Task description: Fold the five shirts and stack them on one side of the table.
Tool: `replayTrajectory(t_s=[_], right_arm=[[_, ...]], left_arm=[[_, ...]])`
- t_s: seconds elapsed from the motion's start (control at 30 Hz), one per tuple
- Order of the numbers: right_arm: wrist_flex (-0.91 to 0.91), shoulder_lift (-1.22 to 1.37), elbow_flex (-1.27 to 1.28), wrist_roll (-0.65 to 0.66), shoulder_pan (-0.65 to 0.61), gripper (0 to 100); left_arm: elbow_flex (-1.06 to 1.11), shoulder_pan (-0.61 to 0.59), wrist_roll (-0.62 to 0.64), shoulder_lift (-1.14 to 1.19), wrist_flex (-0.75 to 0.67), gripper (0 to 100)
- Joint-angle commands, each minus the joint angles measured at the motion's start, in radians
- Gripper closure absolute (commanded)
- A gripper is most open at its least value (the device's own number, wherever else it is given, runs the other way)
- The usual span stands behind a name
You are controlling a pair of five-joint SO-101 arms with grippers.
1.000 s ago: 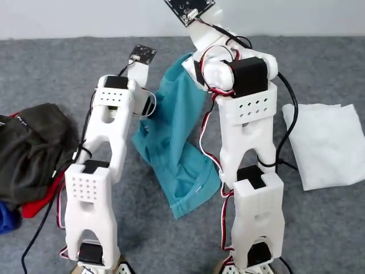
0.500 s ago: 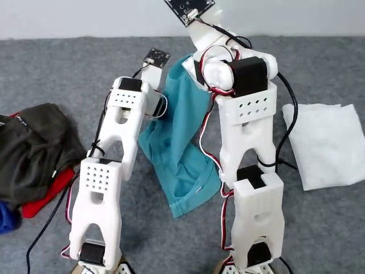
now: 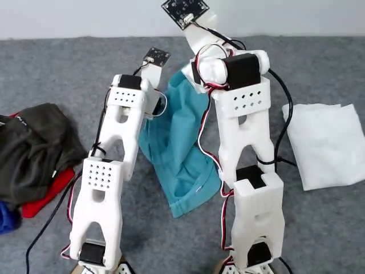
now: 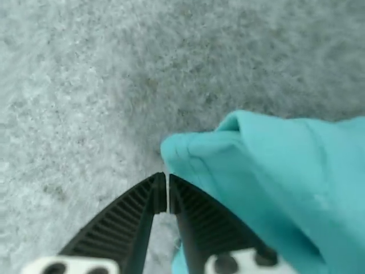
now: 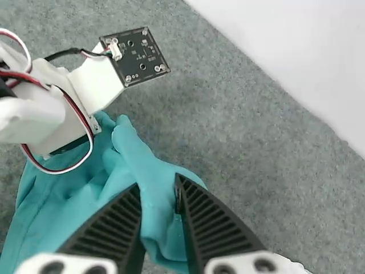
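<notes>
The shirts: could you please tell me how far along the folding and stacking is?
Done: one white shirt looks folded at the table's right side. In hand: the teal shirt, pinched in the right gripper, with the left gripper shut at its edge. Remaining: folding it, plus the dark shirt, red shirt and blue shirt heaped on the left.

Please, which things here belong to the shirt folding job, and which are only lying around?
Belong to the job:
- teal shirt, pinched in the right gripper
- left gripper, shut beside the shirt's edge
- white shirt, lying flat
- pile of dark, red and blue garments

Only surroundings:
- grey table cover
- white wall behind
</notes>
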Motion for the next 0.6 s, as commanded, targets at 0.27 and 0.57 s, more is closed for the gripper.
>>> replayTrajectory(t_s=[0.27, 0.57], right_arm=[[0.039, -0.008, 0.0, -0.008, 0.015, 98.8], [0.028, 0.088, 0.138, -0.014, 0.186, 98.7]], left_arm=[[-0.208, -0.089, 0.008, -0.043, 0.259, 99], [0.292, 0.049, 0.005, -0.166, 0.259, 99]])
